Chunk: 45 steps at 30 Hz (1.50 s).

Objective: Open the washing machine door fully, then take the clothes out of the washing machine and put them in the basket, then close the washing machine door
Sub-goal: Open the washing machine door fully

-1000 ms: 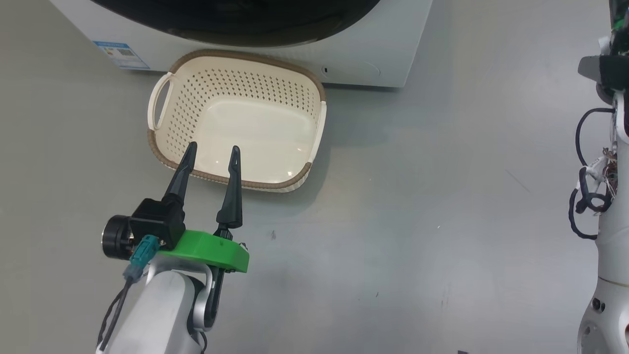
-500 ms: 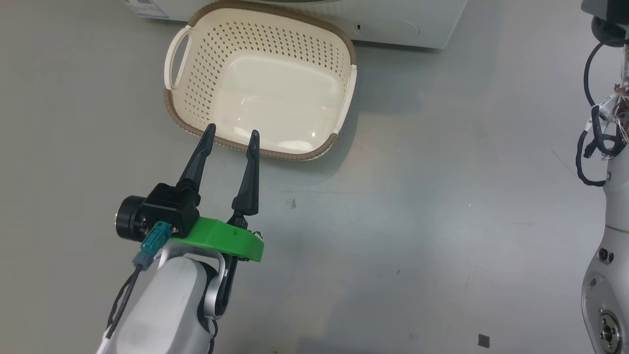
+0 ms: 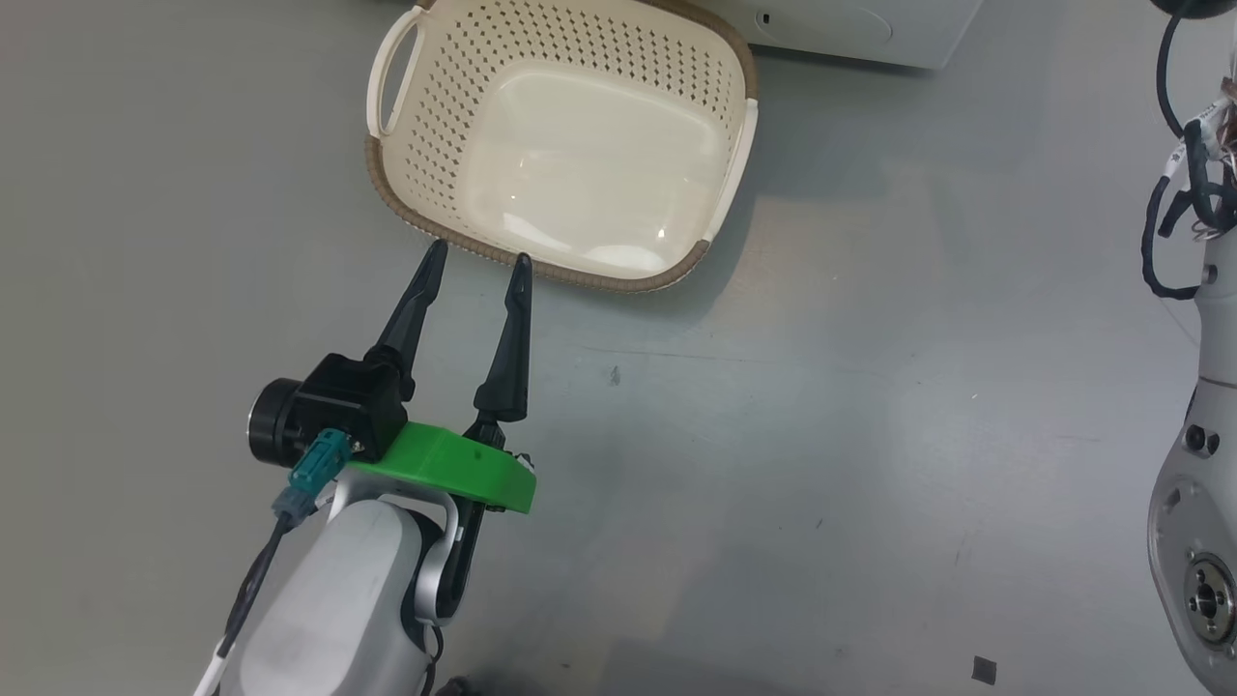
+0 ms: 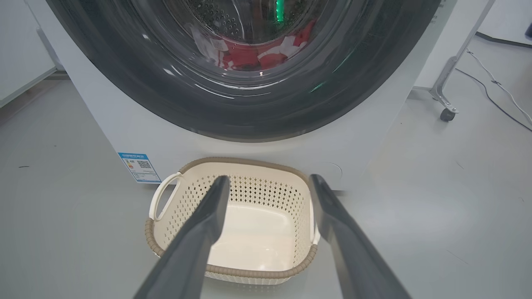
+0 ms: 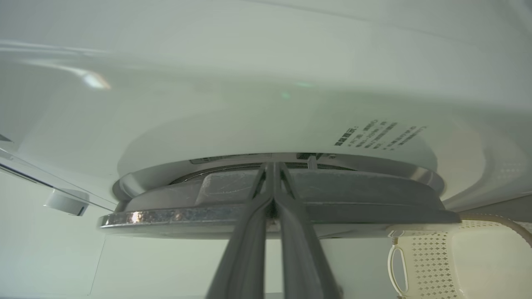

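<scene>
1. The washing machine door (image 4: 249,108) faces forward, with red clothes (image 4: 257,56) behind its glass.
2. The basket (image 4: 266,193) sits before it on the floor (image 3: 821,435) (long axis sideways).
3. The left tool (image 3: 479,253), spread wide and empty, points at the basket.
4. The right tool (image 5: 272,166), pinched shut, points at the door's edge.

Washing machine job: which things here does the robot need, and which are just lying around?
For the job: washing machine, washing machine door, red clothes, basket, left gripper, right gripper.

Just lying about: wheeled stand leg, cables, small dark square.
</scene>
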Available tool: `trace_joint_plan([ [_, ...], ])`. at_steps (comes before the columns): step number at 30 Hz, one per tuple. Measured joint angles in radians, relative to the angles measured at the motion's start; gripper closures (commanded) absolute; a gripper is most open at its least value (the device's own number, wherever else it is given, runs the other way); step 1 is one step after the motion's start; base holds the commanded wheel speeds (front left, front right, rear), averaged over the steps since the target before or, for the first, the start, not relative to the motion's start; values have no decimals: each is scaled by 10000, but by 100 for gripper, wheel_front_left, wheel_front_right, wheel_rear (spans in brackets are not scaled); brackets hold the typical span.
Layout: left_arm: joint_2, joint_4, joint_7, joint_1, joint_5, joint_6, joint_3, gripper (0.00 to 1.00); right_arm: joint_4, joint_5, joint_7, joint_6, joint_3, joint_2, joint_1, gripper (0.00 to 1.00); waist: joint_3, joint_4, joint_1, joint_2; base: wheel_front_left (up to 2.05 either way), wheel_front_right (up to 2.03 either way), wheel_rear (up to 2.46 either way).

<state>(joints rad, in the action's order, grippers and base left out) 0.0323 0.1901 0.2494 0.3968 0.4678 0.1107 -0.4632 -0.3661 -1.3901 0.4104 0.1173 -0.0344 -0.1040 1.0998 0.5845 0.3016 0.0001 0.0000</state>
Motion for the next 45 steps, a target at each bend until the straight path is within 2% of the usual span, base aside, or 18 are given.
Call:
trace_joint_plan([
  [16, -15, -31, 2, 35, 265, 79, -180, 0, -970, -67, 435, 13, 324, 25, 1121, 100, 223, 429, 0, 0, 0, 0, 0],
  [33, -35, -35, 29, 35, 351, 81, -245, 0, -2125, -963, 947, 90, -151, -46, 1937, 100, 345, 703, 0, 0, 0, 0, 0],
  [45, -38, -23, 29, 36, 349, 82, -236, 0, -2612, -1072, 1248, 90, -151, -77, 2123, 100, 302, 678, 0, 0, 0, 0, 0],
])
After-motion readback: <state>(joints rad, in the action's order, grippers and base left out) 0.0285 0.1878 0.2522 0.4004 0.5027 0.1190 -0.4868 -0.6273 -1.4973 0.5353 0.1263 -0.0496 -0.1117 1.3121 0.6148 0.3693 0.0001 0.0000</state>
